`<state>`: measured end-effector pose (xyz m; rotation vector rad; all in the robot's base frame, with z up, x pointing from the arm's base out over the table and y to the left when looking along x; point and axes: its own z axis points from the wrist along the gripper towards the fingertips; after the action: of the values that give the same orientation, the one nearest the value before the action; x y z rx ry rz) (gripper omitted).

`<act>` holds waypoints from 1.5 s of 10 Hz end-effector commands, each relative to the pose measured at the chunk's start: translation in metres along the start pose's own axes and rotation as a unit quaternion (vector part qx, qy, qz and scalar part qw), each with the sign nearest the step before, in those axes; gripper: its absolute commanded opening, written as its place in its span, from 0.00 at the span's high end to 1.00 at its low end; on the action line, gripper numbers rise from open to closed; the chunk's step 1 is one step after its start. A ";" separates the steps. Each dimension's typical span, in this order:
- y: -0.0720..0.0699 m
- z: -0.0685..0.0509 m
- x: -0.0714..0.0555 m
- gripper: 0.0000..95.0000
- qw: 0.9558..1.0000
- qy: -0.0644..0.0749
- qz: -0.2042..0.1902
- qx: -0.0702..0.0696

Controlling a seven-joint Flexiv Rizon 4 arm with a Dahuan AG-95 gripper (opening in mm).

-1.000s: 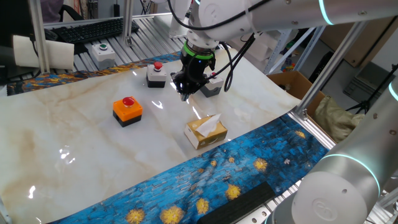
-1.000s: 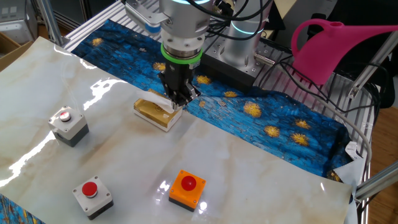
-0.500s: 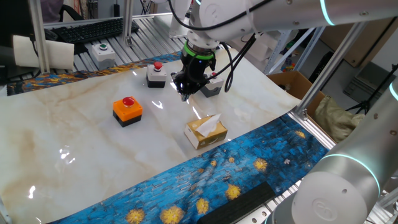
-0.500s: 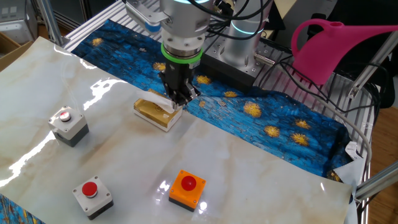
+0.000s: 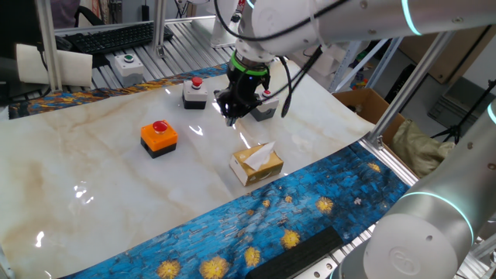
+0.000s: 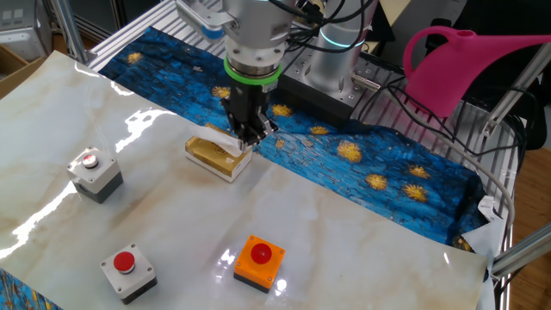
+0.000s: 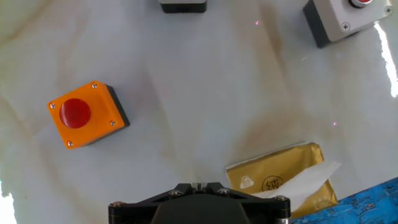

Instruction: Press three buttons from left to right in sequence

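Marble tabletop (image 5: 93,178) carries three red-capped buttons: one orange switch (image 5: 159,137) at the left and two grey switches (image 5: 194,93) (image 5: 263,107) further back. One yellow tissue box (image 5: 256,163) sits nearby. Above the middle, the gripper (image 5: 231,118) hangs with fingers closed, holding nothing.

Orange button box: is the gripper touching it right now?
No. The gripper hangs by the yellow tissue box, well apart from the orange button box, which sits alone on the marble table.

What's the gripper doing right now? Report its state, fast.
Gripper: shut, holding nothing, hanging above the marble-patterned table beside the yellow tissue box.
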<state>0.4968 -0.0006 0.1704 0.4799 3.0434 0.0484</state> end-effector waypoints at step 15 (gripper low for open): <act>-0.005 -0.005 -0.122 1.00 0.998 -0.008 -0.064 0.002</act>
<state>0.6081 -0.0402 0.1807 0.2956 3.0581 0.0411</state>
